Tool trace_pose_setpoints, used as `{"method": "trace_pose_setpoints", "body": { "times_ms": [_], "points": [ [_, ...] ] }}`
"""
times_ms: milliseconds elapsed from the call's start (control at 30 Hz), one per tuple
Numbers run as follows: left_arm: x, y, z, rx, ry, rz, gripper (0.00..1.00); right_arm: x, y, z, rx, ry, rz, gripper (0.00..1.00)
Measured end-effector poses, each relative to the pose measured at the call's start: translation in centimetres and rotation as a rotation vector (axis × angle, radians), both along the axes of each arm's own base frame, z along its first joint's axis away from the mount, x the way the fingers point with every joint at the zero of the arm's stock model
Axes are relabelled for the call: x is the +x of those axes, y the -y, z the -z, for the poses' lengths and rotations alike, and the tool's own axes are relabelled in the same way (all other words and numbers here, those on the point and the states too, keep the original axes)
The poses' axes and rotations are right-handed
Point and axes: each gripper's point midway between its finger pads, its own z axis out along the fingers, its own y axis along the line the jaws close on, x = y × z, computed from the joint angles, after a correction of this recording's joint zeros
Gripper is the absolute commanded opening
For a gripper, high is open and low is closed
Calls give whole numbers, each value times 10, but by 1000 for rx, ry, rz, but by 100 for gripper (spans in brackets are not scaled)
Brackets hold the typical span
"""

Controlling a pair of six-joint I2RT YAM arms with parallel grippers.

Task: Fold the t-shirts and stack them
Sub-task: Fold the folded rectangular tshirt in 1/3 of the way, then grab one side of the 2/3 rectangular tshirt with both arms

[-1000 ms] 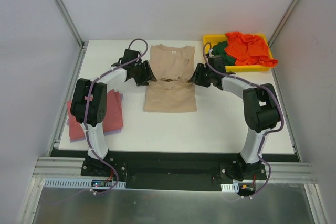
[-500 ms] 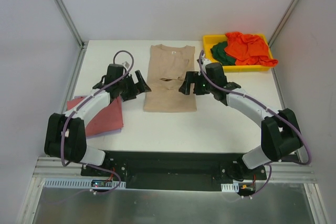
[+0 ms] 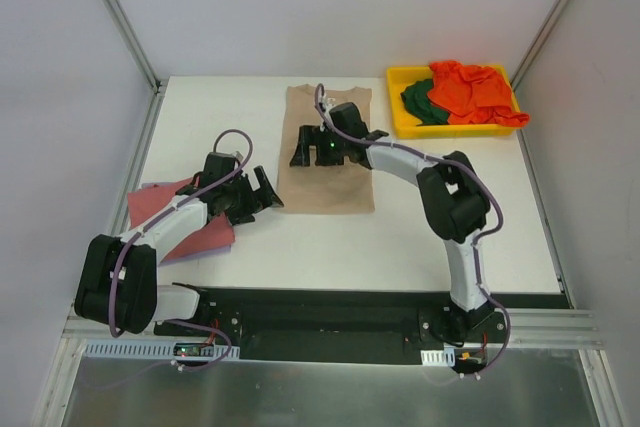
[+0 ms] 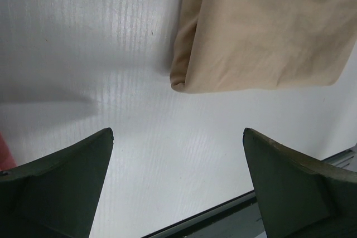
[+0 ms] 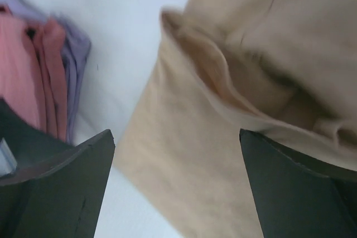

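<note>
A tan t-shirt (image 3: 328,179) lies folded in the middle of the white table (image 3: 420,237). My right gripper (image 3: 302,148) hovers over its middle, open and holding nothing; in the right wrist view the tan t-shirt (image 5: 223,137) fills the space below the open right gripper (image 5: 175,135). The left gripper (image 3: 268,189) sits open just left of the shirt's near left corner. In the left wrist view that tan t-shirt corner (image 4: 262,32) lies ahead of the empty left gripper (image 4: 177,132). A dusty-red t-shirt (image 3: 165,215) rests folded on a lavender t-shirt (image 3: 228,237) at the left.
A yellow bin (image 3: 402,123) at the far right corner holds an orange-red t-shirt (image 3: 470,89) and a dark green t-shirt (image 3: 420,102). The red shirt (image 5: 22,65) and lavender shirt (image 5: 78,48) also show at the left of the right wrist view. Metal frame posts rise at the far corners.
Both grippers have opened and let go of the tan shirt, now folded shorter. The right arm swung left over the shirt; the left arm drew back toward the near left.
</note>
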Motion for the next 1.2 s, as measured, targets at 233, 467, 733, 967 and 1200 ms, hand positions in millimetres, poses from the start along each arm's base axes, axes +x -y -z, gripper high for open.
{"method": "trace_pose_setpoints", "body": {
  "times_ms": [233, 467, 733, 967, 1200],
  "points": [
    [0, 0, 2, 2, -9, -4, 99, 88, 9, -28, 28, 84, 110, 96],
    [8, 1, 5, 8, -24, -5, 99, 44, 86, -52, -95, 119, 194, 96],
    [16, 2, 11, 20, -34, -6, 99, -43, 160, -136, -46, 336, 351, 96],
    [22, -5, 14, 69, -15, -16, 99, -74, 200, -87, -102, 257, 509, 96],
    [29, -6, 26, 90, -40, -24, 91, -98, 227, -68, -110, 238, 605, 96]
  ]
}}
